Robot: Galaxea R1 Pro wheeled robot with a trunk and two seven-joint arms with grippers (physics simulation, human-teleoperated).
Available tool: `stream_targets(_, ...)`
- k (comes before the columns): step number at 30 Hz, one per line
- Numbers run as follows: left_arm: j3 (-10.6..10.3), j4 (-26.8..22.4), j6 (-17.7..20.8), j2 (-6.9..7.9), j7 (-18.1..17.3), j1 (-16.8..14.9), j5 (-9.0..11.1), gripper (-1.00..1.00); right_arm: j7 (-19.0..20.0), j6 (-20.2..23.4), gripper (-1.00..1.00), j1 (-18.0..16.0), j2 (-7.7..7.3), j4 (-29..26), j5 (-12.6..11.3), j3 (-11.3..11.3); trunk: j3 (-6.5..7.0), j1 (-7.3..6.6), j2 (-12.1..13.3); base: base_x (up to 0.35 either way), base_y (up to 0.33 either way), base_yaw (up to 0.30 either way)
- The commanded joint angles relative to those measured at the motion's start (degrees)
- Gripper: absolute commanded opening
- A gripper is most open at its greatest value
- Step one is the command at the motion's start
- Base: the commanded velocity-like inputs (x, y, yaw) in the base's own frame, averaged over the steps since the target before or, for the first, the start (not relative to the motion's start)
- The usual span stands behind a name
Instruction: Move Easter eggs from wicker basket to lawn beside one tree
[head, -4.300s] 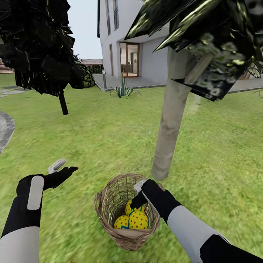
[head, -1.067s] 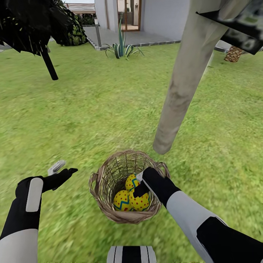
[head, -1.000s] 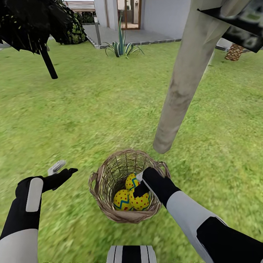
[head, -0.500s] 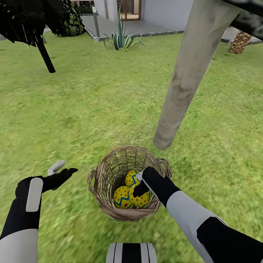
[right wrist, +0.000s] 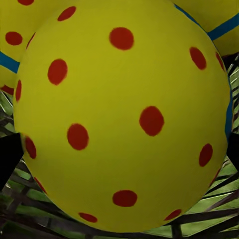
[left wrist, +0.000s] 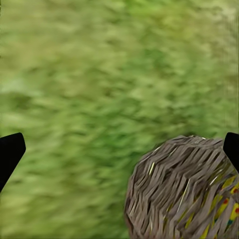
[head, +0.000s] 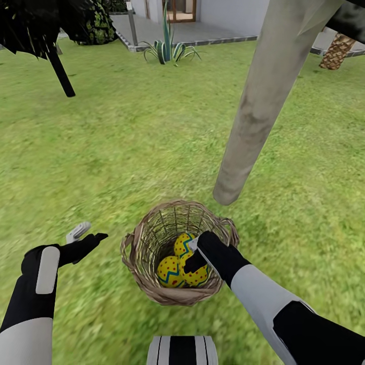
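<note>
The wicker basket (head: 133, 243) stands on the lawn (head: 126, 152) just in front of the pale trunk of a tree (head: 253, 116). Three yellow Easter eggs lie in it: one at the left (head: 170, 272), one behind (head: 181, 243) and one at the right (head: 198, 277). My right gripper (head: 192, 256) is down inside the basket, open, with its fingers either side of the red-dotted egg (right wrist: 124, 109). My left gripper (head: 87, 234) hangs open over the grass to the left of the basket (left wrist: 174, 194).
A thin black-trunked dark tree (head: 60, 76) stands at the far left. A spiky agave (head: 167, 48) grows at the edge of a paved terrace (head: 213, 33) by the house. A scaly brown trunk (head: 337, 50) rises at the far right. My base (head: 182, 350) shows below.
The head camera has tilted down and come closer, so the whole view has shifted. My right gripper has gone from the basket's rim down among the eggs. The left arm has stayed put.
</note>
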Motion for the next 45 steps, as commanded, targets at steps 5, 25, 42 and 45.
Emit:
stream_targets(5,0.04,-0.06,0.24,0.00,0.52,-0.02,0.61,1.00,0.22,0.12,-1.00,0.01,0.00,-0.22,1.02,0.15,-0.49,0.05,-0.04,0.000,0.000,0.000)
stream_targets(25,-0.28,-0.15,0.15,0.16,0.54,-0.02,0.53,1.00,0.22,0.31,-1.00,0.01,0.00,-0.32,1.02,0.15,0.39,-0.05,0.02,0.000,0.000,0.000)
stream_targets(42,-0.31,0.40,0.15,0.27,0.53,0.01,0.48,1.00,7.00,0.51,-1.00,0.01,0.00,-0.38,1.06,0.14,4.16,-0.49,0.24,0.000,0.000,0.000)
stream_targets(45,-0.31,0.46,0.15,0.27,0.54,0.03,0.49,1.00,8.21,0.56,-1.00,0.01,0.00,-0.81,1.10,0.15,4.82,-0.56,0.28,0.000,0.000,0.000)
